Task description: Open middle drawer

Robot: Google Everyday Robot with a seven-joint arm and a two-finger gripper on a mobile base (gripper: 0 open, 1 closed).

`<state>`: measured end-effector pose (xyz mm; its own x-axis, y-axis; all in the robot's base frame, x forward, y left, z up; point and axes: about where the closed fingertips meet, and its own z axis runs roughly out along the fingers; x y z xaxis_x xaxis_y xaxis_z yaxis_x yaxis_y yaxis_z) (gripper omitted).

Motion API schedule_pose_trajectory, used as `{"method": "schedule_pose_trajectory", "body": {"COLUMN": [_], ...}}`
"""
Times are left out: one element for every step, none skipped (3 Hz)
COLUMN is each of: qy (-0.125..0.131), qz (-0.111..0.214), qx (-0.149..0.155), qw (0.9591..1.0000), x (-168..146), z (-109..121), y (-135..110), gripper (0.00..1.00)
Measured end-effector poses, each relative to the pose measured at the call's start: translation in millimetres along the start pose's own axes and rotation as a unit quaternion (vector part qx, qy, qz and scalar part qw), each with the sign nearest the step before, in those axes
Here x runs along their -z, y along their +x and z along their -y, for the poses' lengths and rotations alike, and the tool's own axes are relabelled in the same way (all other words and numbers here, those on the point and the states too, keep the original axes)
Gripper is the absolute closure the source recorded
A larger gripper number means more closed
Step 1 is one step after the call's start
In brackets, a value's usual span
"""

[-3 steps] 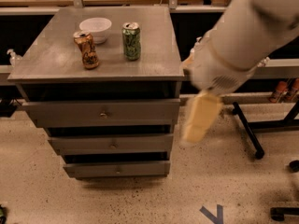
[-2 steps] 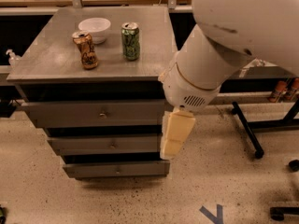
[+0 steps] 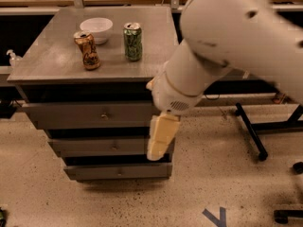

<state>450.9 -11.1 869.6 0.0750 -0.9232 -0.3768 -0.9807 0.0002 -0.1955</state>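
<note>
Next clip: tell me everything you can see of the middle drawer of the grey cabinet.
The middle drawer is a wide, shallow grey panel, metal by its look, with a flat front and one small round knob at its centre. It lies between the top drawer and the bottom drawer, and it looks shut. The cream gripper hangs before its right end and hides that part. Contact cannot be told.
</note>
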Motion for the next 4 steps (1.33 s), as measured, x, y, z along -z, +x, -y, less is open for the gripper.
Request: {"method": "schedule_pose_trajectory", "body": {"qy": [-0.082, -0.097, -0.097, -0.095], "qz": [0.086, 0.132, 0.134, 0.158], "qx": [0.001, -0.022, -0.024, -0.015], "qw": [0.9929, 0.9862, 0.9859, 0.9828], "x": [-117.8, -180.1, -182.9, -190.1], "z": [-15.3, -7.6, -6.7, -7.5], "y": [-41.8, -50.2, -49.7, -45.2], "gripper": [0.00, 0.00, 0.00, 0.00]}}
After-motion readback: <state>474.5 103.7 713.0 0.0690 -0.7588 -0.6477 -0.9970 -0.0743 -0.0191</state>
